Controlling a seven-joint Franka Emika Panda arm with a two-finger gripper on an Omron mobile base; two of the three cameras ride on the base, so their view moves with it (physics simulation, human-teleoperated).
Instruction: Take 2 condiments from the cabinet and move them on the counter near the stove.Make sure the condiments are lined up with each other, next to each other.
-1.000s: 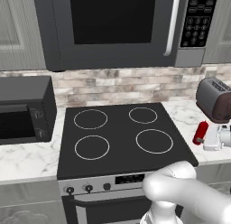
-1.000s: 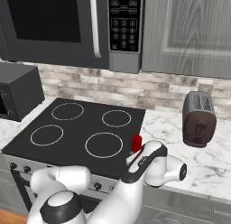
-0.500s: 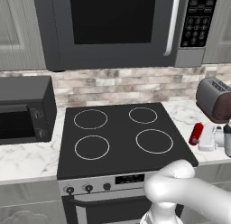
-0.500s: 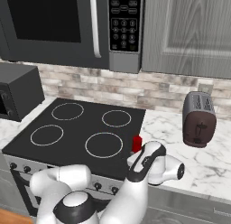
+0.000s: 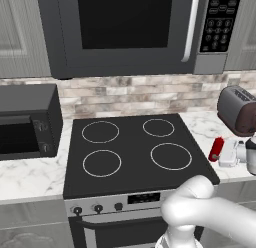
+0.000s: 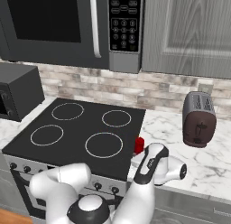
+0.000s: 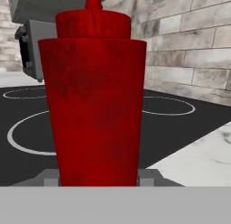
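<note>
- The over-range microwave (image 5: 130, 29) hangs above the cooktop, dark door to the left, keypad column to the right; grey wood-grain wall cabinet (image 6: 187, 31) doors flank it, closed as far as the base views show
- The stove (image 5: 132, 152) sits below: black glass cooktop with four white ring burners, a steel front with knobs along its lower edge
- The counter (image 6: 210, 160) of white marble with grey veining runs on both sides of the stove; a brick-pattern backsplash (image 5: 140, 94) stands behind it
- A black countertop microwave (image 5: 25, 122) stands on the counter left of the stove, just beside the cooktop's edge
- A dark red-brown toaster (image 6: 198, 119) stands on the counter right of the stove, near the backsplash, two slots on top
- The red squeeze bottle (image 7: 94, 96) stands upright just beside the right edge of the cooktop, toward the front; in the left base view it shows between the cooktop and the white hand; whether its base touches the marble I cannot tell
- The gripper (image 5: 227, 156) reaches in low from the right, level with the bottle; the hand view looks straight at the bottle, which sits right between the finger tips with the burner rings behind it; the fingers are drawn in and pinching the red squeeze bottle by its lower body
</note>
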